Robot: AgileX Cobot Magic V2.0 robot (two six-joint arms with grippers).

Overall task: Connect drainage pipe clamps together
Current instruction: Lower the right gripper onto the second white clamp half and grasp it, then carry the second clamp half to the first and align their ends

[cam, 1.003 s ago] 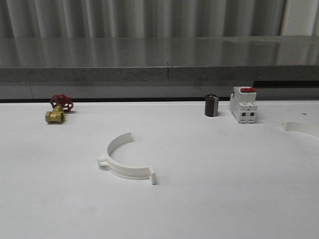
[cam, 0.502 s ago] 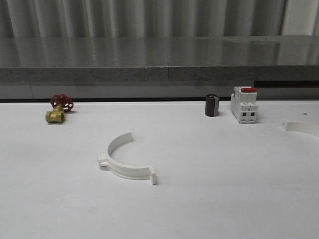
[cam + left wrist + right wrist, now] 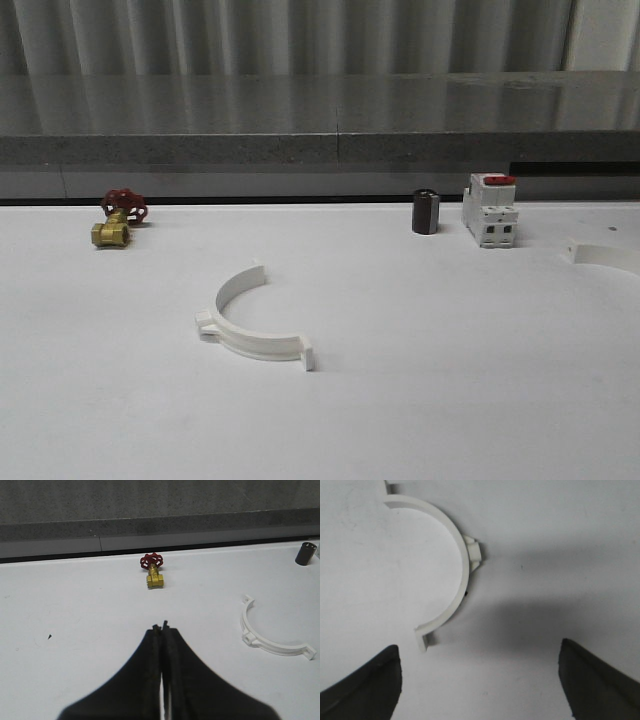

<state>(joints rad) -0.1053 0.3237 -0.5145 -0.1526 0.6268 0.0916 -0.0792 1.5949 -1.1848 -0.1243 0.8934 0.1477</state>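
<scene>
Left gripper point(image 3: 162, 630) fingers pressed together, above the bare table point(image 3: 450, 400), near one clamp half point(image 3: 250, 322), right gripper point(image 3: 480, 680) jaws spread wide above the other clamp half point(image 3: 451, 570), right of the breaker point(image 3: 488, 210).

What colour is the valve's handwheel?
Red, on a brass valve; clearest in the left wrist view.

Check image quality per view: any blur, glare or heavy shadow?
Front view: sharp, soft reflections on the grey ledge. Left wrist view: shut black left tool slightly soft, table evenly lit. Right wrist view: white plastic half-ring clamp a bit blurred, broad dark shadow beside it, open right tool fingertips defocused.
</scene>
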